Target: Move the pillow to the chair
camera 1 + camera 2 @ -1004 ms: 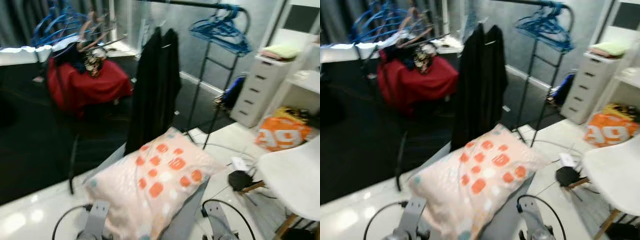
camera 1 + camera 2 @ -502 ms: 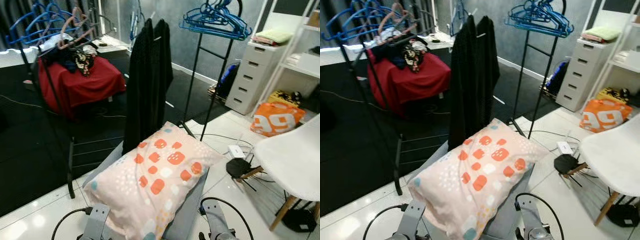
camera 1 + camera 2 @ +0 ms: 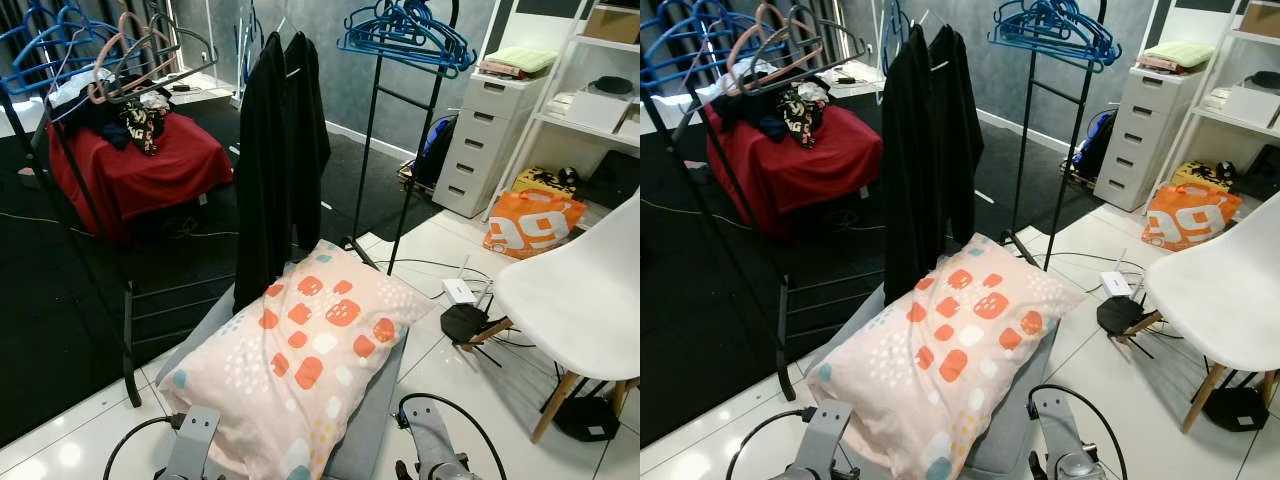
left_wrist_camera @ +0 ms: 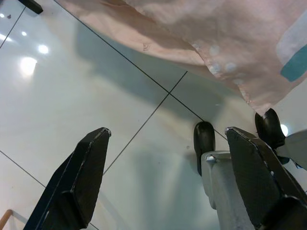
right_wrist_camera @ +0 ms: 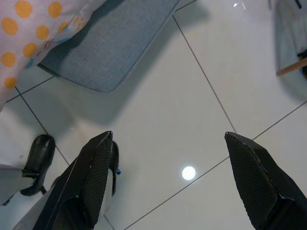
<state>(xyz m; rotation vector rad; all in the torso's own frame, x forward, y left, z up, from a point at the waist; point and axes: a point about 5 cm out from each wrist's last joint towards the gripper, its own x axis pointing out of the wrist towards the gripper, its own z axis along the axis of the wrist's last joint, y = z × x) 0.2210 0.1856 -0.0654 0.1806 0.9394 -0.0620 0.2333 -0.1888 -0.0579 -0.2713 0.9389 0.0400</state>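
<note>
- Two end effectors were held in front of the pillow: the left end effector (image 4: 163,177) and the right end effector (image 5: 168,177) both had their black fingers spread wide, pinching nothing, with white tiled floor (image 5: 201,91) beneath them.
- The pillow (image 3: 300,360), pale pink with orange patches, lay across a grey cushion (image 3: 1015,420) that stood on the floor in front of the robot; the pillow's edge lay ahead of the left end effector in the left wrist view.
- The white chair (image 3: 585,300) stood to the robot's right, apart from the pillow, its seat bare.
- Nothing gripped the pillow, so I judged that a quick turn toward the chair would leave it lying on the cushion.
- A clothes rack (image 3: 375,130) with black garments (image 3: 280,150) stood just ahead; swinging the pillow once lifted could brush it.
- A power strip (image 3: 458,291) and cables (image 3: 1070,262) lay on the floor between rack and chair, a likely snag for the feet while stepping over.
</note>
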